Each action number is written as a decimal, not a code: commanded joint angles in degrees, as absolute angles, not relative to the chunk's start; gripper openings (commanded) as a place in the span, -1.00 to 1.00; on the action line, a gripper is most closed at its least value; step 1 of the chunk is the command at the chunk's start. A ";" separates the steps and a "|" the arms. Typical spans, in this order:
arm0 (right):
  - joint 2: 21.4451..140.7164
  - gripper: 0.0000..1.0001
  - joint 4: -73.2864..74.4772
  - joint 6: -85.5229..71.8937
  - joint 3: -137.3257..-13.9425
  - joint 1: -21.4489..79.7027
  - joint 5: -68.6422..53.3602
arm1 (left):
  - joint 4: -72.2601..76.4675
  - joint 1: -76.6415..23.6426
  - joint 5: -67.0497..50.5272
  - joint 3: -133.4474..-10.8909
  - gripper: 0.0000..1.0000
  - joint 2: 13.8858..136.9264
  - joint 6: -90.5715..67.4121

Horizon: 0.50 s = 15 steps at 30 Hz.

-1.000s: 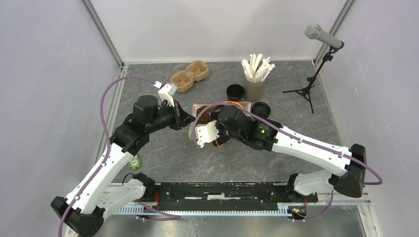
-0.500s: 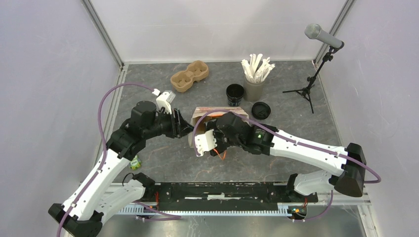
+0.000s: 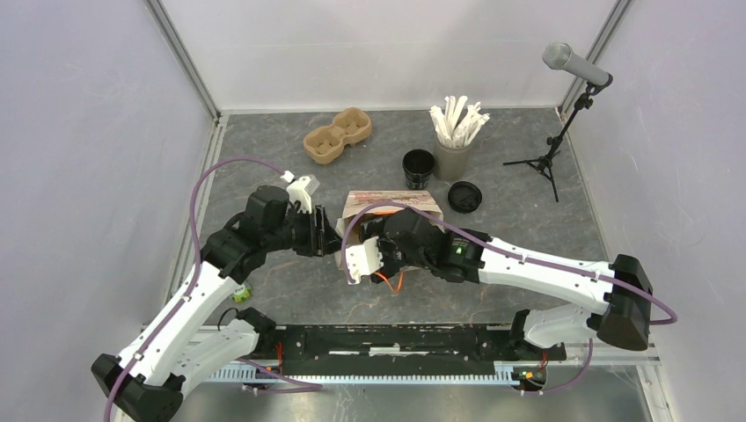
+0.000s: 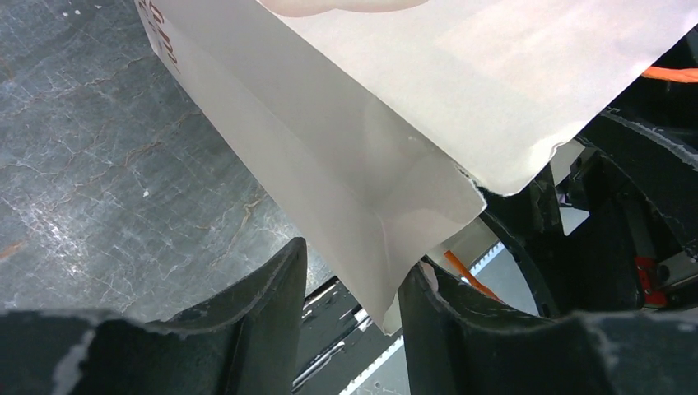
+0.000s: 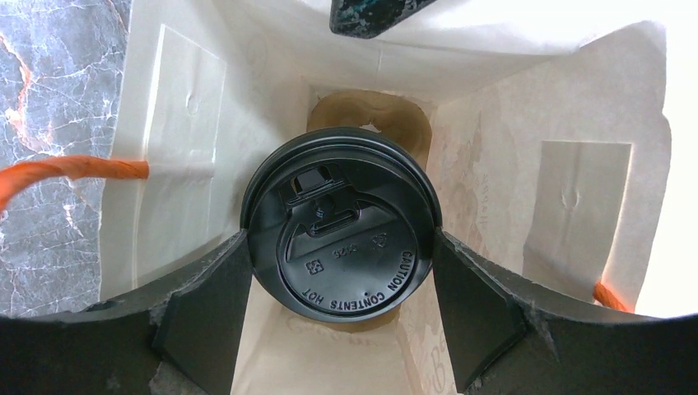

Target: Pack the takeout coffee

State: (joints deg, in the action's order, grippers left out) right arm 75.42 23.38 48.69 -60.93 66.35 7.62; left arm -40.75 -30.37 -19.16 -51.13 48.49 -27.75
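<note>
The takeout coffee (image 5: 339, 222), a black cup with a round black lid, is held above a brown pulp carrier (image 5: 370, 111) inside a white paper bag (image 5: 189, 156). My right gripper (image 5: 340, 239) reaches into the bag, and its fingers touch both sides of the lid. In the top view the bag (image 3: 396, 202) lies mid-table with its mouth toward my arms, and the right gripper (image 3: 374, 244) is at that mouth. My left gripper (image 4: 352, 280) has its jaws apart around the bag's corner (image 4: 387, 247), with a gap on one side. It is at the bag's left edge in the top view (image 3: 327, 236).
An open black cup (image 3: 419, 167), a loose black lid (image 3: 464, 196) and a grey cup of white sticks (image 3: 453, 145) stand behind the bag. A second pulp carrier (image 3: 337, 136) is at the back left. A microphone stand (image 3: 550, 163) is at the right. A small green item (image 3: 239, 287) lies near the left arm.
Both grippers and the bag have shifted toward the near edge. The left gripper has come down along the bag's left side.
</note>
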 commanded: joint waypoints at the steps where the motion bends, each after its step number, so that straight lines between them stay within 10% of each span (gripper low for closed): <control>1: 73.47 0.21 21.75 48.52 -61.46 66.18 8.29 | -40.25 -30.52 -20.13 -51.57 -0.08 48.92 -29.51; 11: 66.87 0.25 20.95 55.18 -53.86 61.88 6.67 | -39.82 -30.51 -21.73 -53.65 -0.91 49.76 -26.56; 15: 68.78 0.25 22.41 58.32 -54.93 61.80 7.08 | -39.29 -30.50 -22.38 -55.00 -0.95 50.64 -26.02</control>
State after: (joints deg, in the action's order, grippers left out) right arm 67.90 22.92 53.91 -54.26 61.95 7.53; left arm -40.64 -30.41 -20.45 -51.88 50.02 -28.14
